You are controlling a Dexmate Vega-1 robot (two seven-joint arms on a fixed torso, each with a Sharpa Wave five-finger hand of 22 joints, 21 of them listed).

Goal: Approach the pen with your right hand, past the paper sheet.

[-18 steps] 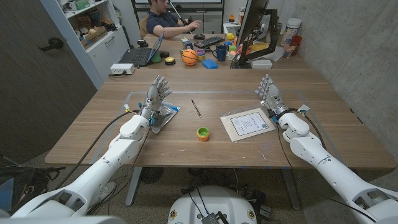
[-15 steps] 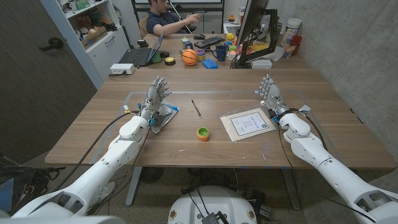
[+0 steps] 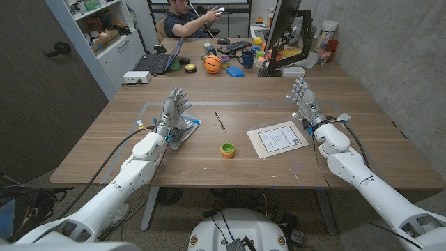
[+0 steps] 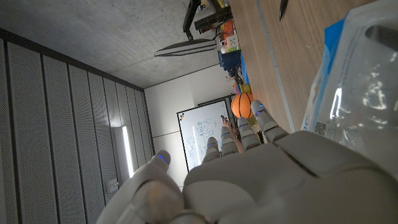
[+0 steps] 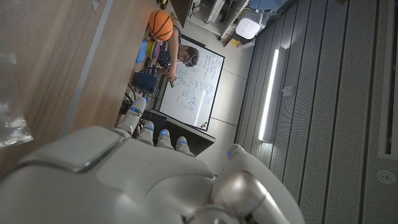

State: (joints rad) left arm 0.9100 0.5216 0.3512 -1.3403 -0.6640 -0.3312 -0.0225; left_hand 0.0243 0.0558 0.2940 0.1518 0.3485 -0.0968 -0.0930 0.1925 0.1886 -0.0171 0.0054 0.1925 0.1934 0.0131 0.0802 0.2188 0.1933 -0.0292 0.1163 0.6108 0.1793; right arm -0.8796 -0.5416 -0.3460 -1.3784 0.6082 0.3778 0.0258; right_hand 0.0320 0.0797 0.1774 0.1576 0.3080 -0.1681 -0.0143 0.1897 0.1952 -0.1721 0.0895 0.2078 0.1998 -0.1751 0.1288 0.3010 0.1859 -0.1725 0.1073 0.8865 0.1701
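Note:
A thin dark pen (image 3: 219, 120) lies on the wooden table near its middle. To its right lies a paper sheet (image 3: 277, 139) in a clear sleeve. My right hand (image 3: 304, 102) stands open just past the sheet's far right corner, fingers spread and pointing away from me, holding nothing; its palm (image 5: 155, 180) shows in the right wrist view. My left hand (image 3: 174, 108) stands open on the pen's left side, over a clear plastic bag (image 3: 182, 130) with blue print. That bag (image 4: 354, 99) appears beside the left hand (image 4: 249, 174) in its wrist view.
A small green and orange cup (image 3: 228, 150) sits in front of the pen. A laptop (image 3: 155, 63), an orange ball (image 3: 212, 64), a mug (image 3: 247, 58) and a monitor (image 3: 282, 28) crowd the far end. A person (image 3: 187, 19) sits behind the table.
My right hand has risen slightly, past the sheet's far corner. The person behind has raised an arm. My left hand stays put.

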